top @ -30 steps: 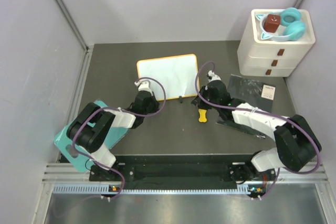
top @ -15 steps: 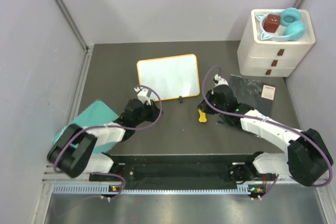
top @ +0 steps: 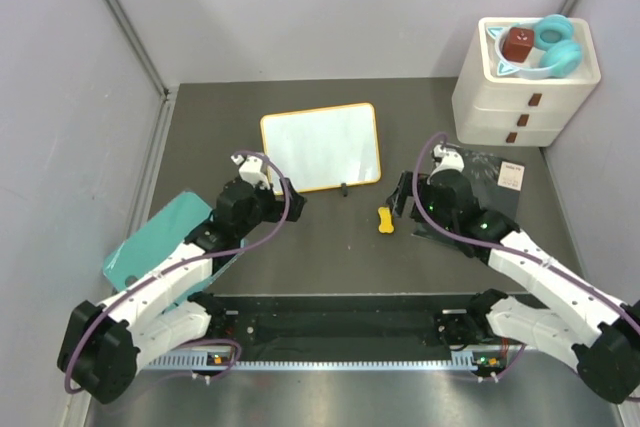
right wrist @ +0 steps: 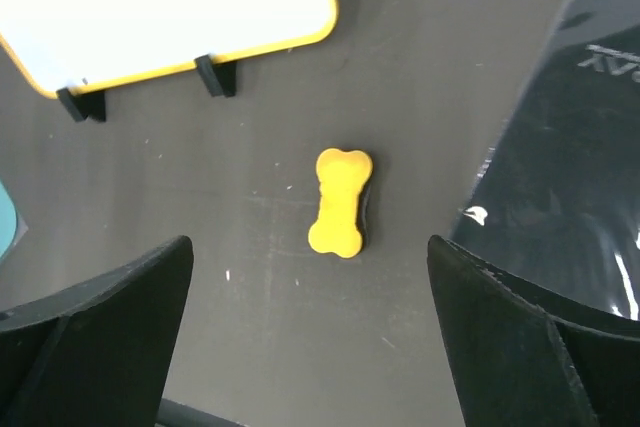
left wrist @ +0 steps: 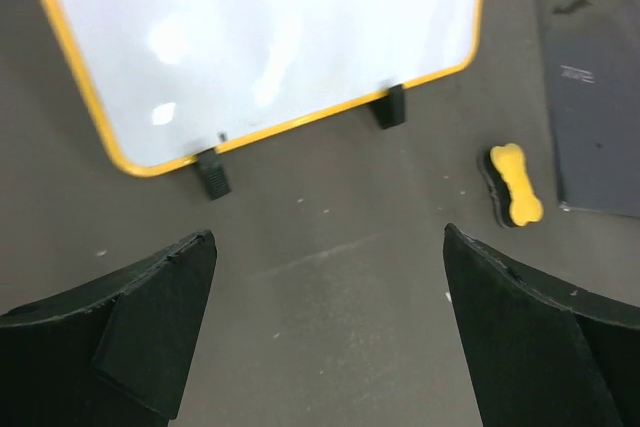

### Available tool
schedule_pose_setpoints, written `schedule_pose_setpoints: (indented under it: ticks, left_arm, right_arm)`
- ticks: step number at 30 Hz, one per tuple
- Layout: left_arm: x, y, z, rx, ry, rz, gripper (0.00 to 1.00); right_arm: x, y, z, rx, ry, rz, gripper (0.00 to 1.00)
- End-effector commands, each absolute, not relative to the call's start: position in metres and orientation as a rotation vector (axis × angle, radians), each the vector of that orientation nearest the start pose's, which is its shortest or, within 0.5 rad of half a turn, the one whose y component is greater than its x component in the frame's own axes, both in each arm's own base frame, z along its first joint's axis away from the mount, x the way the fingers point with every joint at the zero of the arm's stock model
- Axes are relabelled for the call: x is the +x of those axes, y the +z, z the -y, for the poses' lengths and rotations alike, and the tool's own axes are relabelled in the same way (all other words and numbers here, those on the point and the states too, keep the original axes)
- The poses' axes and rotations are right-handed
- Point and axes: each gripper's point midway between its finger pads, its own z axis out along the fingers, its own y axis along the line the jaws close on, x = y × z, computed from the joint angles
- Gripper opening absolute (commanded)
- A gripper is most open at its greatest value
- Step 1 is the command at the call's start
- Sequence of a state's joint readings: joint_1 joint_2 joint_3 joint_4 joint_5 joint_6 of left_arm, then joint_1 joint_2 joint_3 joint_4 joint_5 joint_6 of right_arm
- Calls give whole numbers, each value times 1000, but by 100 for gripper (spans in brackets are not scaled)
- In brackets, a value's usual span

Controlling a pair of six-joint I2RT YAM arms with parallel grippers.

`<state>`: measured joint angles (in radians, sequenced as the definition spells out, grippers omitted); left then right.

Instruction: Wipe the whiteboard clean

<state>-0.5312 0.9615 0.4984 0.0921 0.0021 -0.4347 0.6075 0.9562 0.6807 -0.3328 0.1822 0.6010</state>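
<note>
While nothing is held, the whiteboard [top: 320,147] sits blank

The whiteboard rests on the dark table [top: 330,247], just above the middle of the top view. Its white face shows no writing. The left gripper [left wrist: 325,247] hangs near the board's lower left corner. Its jaws are wide apart and hold nothing. The right gripper [right wrist: 310,252] is at the middle right, also wide apart and holding nothing. A small yellow eraser [top: 385,219], shaped like a bone, lies on the table between the two grippers.

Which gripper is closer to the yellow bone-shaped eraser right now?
Right. The right gripper hangs open just right of the eraser; the left gripper sits well to its left, near the whiteboard.
</note>
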Motion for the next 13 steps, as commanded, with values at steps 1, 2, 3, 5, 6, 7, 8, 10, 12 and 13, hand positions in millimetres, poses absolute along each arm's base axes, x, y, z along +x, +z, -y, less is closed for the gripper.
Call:
schedule_pose_setpoints:
  ticks: [1,2,3,5,6,7,8,10,12,13]
  left_arm:
    - [283,150,158,28,-473,-2038,99]
    - [283,145,154,27,-447,-2055,99]
    - [284,144,151,21,-422,-2068,99]
    - [283,134,150,40,-393,-2114,99]
    - [282,132,150,44,-389,-2123,99]
    - [282,129,148,45,-381,-2131,99]
    - [281,129,147,42,-377,-2129,99]
    - [281,126,147,46,-380,-2123,99]
    - [280,124,144,28,-378,-2118,99]
    - [281,124,142,18,-371,-2112,99]
  right_arm:
    - [256,169,-142,76,344,-2149,99]
    - [258,174,-136,86,306,-2133,99]
    - [261,184,-133,83,290,-2114,99]
    - [262,190,-125,89,239,-2104,99]
    - [264,198,-123,91,227,-2087,99]
    - [266,201,-122,94,217,-2079,99]
    - [266,202,-116,103,185,-2073,99]
    - [268,207,-111,123,156,-2056,99]
    - [271,207,-100,157,97,-2042,99]
    - [272,206,-95,178,71,-2034,99]
